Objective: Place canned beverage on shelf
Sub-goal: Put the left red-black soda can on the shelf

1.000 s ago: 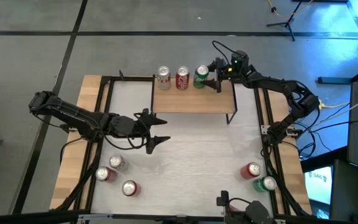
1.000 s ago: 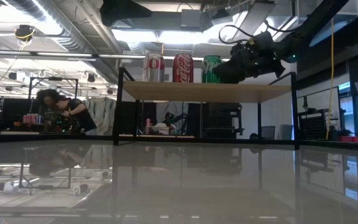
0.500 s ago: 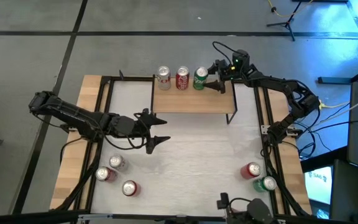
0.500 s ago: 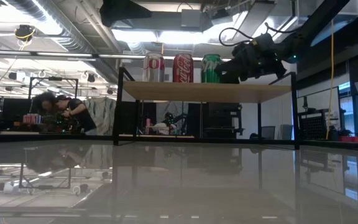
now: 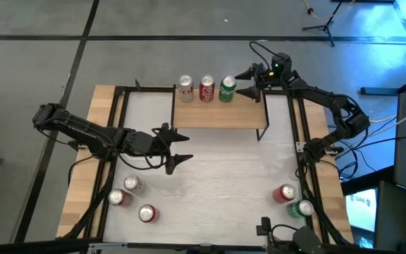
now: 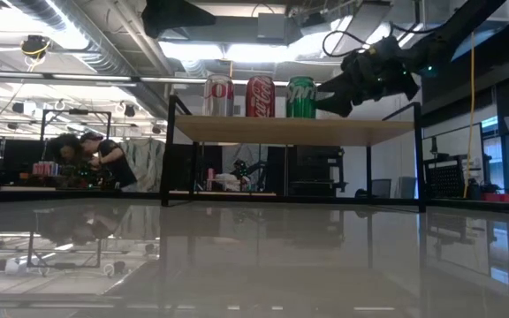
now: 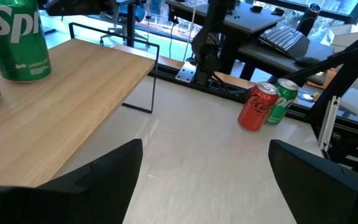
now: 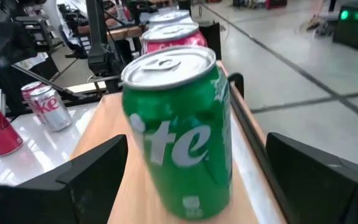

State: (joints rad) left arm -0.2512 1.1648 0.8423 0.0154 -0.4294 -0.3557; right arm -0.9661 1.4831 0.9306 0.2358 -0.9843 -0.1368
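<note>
The green can (image 5: 228, 88) stands upright on the shelf (image 5: 217, 113), long axis vertical, lid up, at the right end of a row with a red can (image 5: 206, 88) and a silver can (image 5: 185, 86) to its left. All three sit along the shelf's far edge, close together.

The right tool (image 5: 248, 82) hangs just beside the green can, over the shelf's right end, its fingers spread wide and holding nothing; the can stands free between and ahead of them. The left tool (image 5: 178, 148) waits over the white surface (image 5: 217, 169) in front of the shelf, also spread wide and empty.

From above, the cans' lids and sides show. The low view shows the three cans side-on on the plank, with the right tool (image 6: 332, 95) apart from the green can (image 6: 300, 96). The right wrist view shows the green can's lettering (image 8: 179, 140) up close. The left wrist view picks out a red can and a green can (image 7: 263, 106) standing on the surface near its right edge. Three more cans (image 5: 129, 197) lie at the near left.
</note>
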